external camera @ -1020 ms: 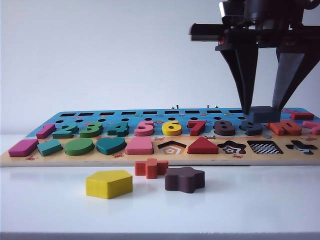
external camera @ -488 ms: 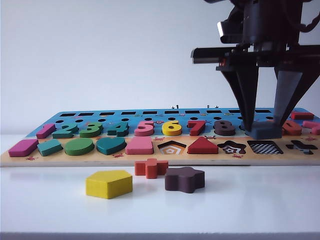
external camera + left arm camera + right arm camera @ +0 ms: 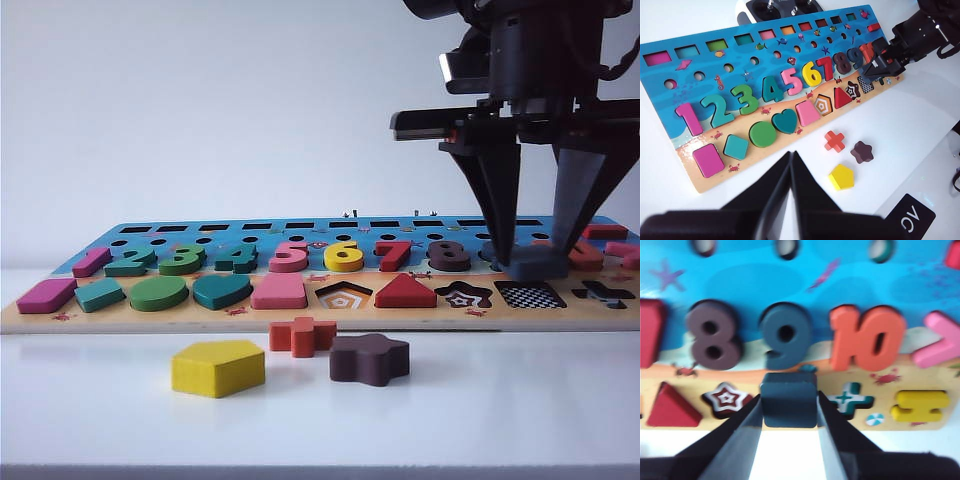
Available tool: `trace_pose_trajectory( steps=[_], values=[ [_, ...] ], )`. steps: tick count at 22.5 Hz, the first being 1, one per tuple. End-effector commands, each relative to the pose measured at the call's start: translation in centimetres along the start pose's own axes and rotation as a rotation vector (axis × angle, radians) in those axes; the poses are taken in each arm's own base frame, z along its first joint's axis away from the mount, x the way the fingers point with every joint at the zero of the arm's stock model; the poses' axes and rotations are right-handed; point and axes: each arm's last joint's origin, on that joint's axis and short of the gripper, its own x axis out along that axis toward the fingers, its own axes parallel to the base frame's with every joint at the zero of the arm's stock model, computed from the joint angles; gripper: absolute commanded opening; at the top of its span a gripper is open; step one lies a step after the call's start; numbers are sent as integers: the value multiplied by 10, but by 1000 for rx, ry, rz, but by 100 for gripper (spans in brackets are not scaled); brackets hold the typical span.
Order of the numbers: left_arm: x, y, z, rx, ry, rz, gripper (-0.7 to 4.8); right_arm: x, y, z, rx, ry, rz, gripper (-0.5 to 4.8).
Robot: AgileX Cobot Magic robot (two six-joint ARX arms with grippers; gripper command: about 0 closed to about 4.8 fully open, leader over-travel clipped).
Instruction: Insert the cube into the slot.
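I note the cube (image 3: pixel 789 399) as matt painted wood, the puzzle board (image 3: pixel 150 318) as bare light wood at its near edge under a smooth printed blue face, and the right gripper (image 3: pixel 789 412) fingers as matt black plastic.

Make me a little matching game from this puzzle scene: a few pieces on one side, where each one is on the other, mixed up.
Pieces:
1. cube
2. yellow pentagon
3. red triangle
4. left hand

Places:
A. seated in its recess in the puzzle board
B. held between the fingers of the right hand, just above the slot
C. loose on the white table in front of the board
D. shut, holding nothing, back from the board

Pairs: 1-B, 2-C, 3-A, 4-D
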Motion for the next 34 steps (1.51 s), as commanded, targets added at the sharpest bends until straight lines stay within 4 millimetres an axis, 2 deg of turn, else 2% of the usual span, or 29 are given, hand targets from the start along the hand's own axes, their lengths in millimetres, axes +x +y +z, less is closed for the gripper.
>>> trace_pose_trajectory(
  steps=[1,15,34],
  values=[
    [-1,-1,2,17,-14,1,7,1,-3,0,2,16,0,49],
    [-1,-1,2,17,-14,1,7,7,0,1,13,15,83,40],
    [-1,-1,2,18,-15,1,7,7,-3,-2,7,47,44,41]
  ],
)
